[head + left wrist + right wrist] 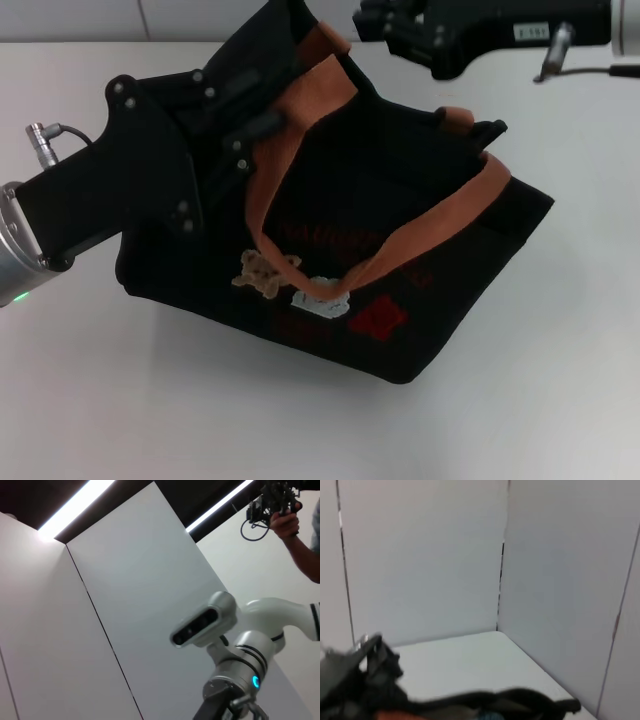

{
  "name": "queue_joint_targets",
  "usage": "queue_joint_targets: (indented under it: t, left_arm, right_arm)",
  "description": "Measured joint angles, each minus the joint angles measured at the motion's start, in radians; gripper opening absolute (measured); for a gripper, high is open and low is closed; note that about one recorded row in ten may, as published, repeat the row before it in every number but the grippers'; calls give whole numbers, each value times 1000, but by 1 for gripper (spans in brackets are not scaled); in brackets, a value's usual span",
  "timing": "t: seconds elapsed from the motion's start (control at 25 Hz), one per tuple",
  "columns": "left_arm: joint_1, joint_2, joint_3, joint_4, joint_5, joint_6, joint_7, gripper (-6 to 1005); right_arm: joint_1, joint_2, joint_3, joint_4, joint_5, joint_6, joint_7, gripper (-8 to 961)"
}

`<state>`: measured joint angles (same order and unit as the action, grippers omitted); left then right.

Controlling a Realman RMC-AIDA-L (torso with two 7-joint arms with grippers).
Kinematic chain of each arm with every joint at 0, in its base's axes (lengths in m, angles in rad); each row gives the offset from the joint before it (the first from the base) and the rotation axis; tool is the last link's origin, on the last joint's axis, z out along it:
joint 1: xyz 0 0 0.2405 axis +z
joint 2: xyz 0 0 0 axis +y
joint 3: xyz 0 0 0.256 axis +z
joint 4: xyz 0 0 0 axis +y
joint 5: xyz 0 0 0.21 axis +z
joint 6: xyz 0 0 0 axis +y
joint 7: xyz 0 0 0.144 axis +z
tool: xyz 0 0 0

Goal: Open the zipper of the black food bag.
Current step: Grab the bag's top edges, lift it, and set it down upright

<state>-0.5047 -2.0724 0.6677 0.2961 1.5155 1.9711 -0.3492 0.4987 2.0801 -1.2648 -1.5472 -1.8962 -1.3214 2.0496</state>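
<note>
A plain white table filled the head view, with white wall panels behind it in the right wrist view. One black food bag sat near the middle of the table, tilted and slumped, its front face turned up toward the camera. That face carried one small teddy bear picture, one pale patch beside it and one red patch. Two orange-brown webbing handles showed: one looped across the front, the other rose at the back rim. The mouth of the bag gaped dark between the handles, and what lay inside could not be told. The zipper ran along the top rim, but its line and pull tab could not be picked out against the black fabric.

The left gripper reached in from the left edge and pressed against the bag's upper left rim beside the front handle; whether its fingers were clenched on fabric or released could not be told. The right gripper hung at the far edge above the table, apart from the bag, its finger state also unclear.

Bare table lay open in front of the bag and to its right.
</note>
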Motion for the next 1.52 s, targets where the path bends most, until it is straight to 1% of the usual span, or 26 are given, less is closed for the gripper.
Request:
queue_joint_targets:
  t: [0.04, 0.08, 0.12, 0.2, 0.24, 0.28, 0.4, 0.48, 0.56, 0.68, 0.96, 1.28, 1.52]
  left_arm:
    - [-3, 0, 6, 1, 1, 0, 2, 203]
    - [-3, 0, 6, 1, 1, 0, 2, 203]
    - [-5, 0, 9, 1, 1, 0, 2, 203]
    - [-7, 0, 12, 2, 1, 1, 2, 202]
    - [-8, 0, 13, 3, 1, 1, 2, 201]
    - [-8, 0, 14, 5, 1, 1, 2, 200]
    - [-9, -1, 25, 14, -1, 3, 1, 198]
    - [-10, -1, 29, 14, -4, 5, 1, 197]
    - [-11, -1, 30, 14, -4, 6, 2, 197]
    - [-13, -2, 30, 14, -5, 6, 3, 197]
    - [-22, -2, 33, 14, -5, 6, 3, 196]
    - [-31, -2, 36, 14, -6, 6, 2, 196]
    - [-32, -2, 36, 14, -6, 7, 2, 195]
  right_arm:
    - [30, -5, 17, -4, -8, -31, 60, 23]
    - [47, -8, 28, -3, -15, -54, 88, 54]
    - [47, -8, 28, -3, -15, -54, 88, 85]
    - [95, -17, 58, 6, -38, -116, 158, 147]
    - [144, -29, 92, 20, -69, -177, 237, 178]
    - [144, -29, 92, 20, -69, -177, 237, 182]
    - [223, -52, 145, 70, -97, -276, 340, 195]
    - [264, -65, 178, 118, -97, -323, 374, 203]
    - [299, -72, 210, 171, -93, -357, 388, 212]
    - [323, -74, 225, 219, -92, -382, 395, 218]
    - [342, -69, 220, 234, -92, -390, 396, 226]
    - [392, -69, 217, 351, -100, -373, 377, 235]
    - [407, -69, 217, 376, -114, -355, 374, 253]
